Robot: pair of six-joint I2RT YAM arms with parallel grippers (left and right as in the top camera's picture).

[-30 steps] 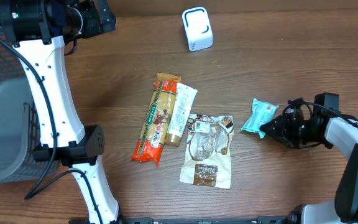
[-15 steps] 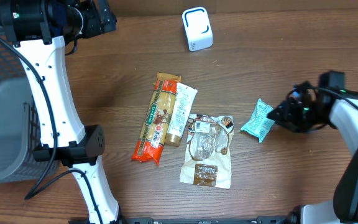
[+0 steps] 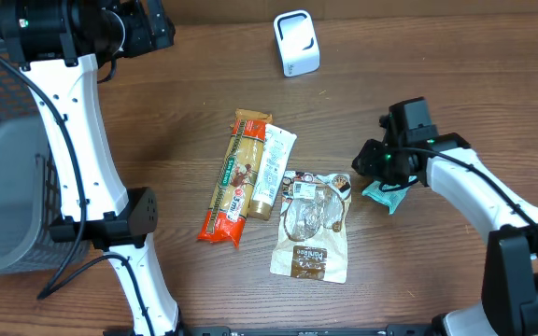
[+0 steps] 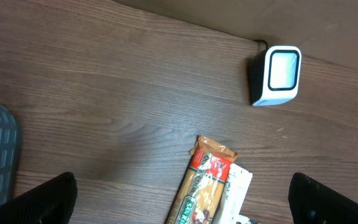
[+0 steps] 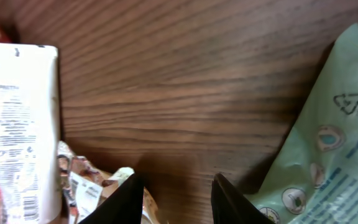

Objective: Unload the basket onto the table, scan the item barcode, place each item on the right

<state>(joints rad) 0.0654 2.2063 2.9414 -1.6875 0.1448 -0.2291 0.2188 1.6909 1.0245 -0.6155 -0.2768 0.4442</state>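
Right wrist view: right hand (image 5: 178,198), half-spread and empty, sits beside the packet (image 5: 328,137); centre on its edge before clenching. Left hand (image 4: 182,190) gapes empty.

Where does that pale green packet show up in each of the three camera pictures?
Overhead: the green packet lies right of centre, beside the pile of snacks.
Left wrist: not in it.
Right wrist: it fills the right edge.
Shared landmark: the white tube shows in all three views.
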